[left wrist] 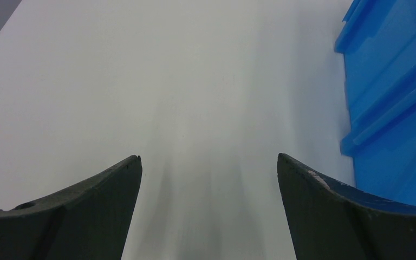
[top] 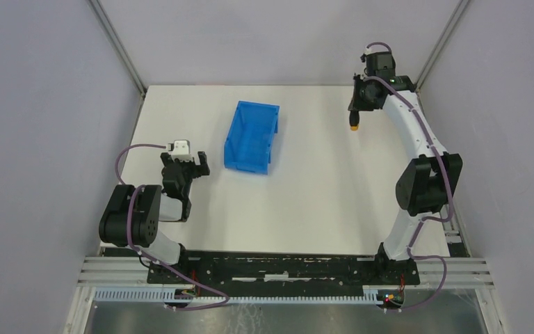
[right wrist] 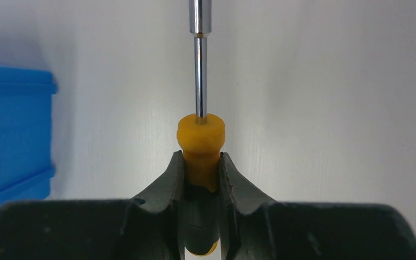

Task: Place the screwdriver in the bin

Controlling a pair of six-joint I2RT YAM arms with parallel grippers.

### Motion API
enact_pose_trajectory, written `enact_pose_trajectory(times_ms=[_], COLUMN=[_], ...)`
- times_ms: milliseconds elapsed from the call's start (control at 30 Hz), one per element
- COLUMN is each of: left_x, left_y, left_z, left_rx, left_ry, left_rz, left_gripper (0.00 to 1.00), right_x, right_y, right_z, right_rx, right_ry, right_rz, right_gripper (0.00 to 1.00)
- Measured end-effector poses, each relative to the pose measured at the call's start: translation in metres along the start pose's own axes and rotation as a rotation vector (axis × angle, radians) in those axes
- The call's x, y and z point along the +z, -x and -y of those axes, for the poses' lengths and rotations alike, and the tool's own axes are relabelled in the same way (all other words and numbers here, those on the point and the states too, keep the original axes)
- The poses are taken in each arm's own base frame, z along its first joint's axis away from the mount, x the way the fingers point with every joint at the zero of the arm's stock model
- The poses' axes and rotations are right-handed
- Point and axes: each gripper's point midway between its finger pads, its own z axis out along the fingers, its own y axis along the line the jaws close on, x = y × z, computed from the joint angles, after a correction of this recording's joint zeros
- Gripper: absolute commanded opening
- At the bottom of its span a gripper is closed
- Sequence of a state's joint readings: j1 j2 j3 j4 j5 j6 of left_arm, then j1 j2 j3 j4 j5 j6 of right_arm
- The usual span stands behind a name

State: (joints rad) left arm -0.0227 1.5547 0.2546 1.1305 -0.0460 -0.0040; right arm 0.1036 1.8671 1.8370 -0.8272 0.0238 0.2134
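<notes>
Snugly, screwdriver (right wrist: 201, 142) between right fingers (right wrist: 168, 190), shaft protruding beyond

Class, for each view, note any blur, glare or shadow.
Left wrist view: the table looks streaked and smeared, the bin soft at the right edge. Right wrist view: the screwdriver has a sharp handle, with a bright glint along its shaft. Top view: even light, only faint shadows.
</notes>
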Motion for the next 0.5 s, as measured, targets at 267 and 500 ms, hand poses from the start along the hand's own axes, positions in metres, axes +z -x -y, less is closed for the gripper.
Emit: enact_pose_trajectory(times_ms=[267, 500], left_x=[0.000, 0.000], left_y=[0.000, 0.000], left_z=[0.000, 0.000], left_rx=[0.000, 0.000], left_ry=[0.000, 0.000], left_rz=[0.000, 0.000], left_gripper=[1.00, 1.00], right_x=[-0.018, -0.021], right_y=[0.003, -0.034], right_z=[-0.193, -0.359], right_rx=[-0.025, -0.077], right_ry=[0.331, 0.529], right_rz=[0.156, 0.255], right_gripper=[0.00, 0.00])
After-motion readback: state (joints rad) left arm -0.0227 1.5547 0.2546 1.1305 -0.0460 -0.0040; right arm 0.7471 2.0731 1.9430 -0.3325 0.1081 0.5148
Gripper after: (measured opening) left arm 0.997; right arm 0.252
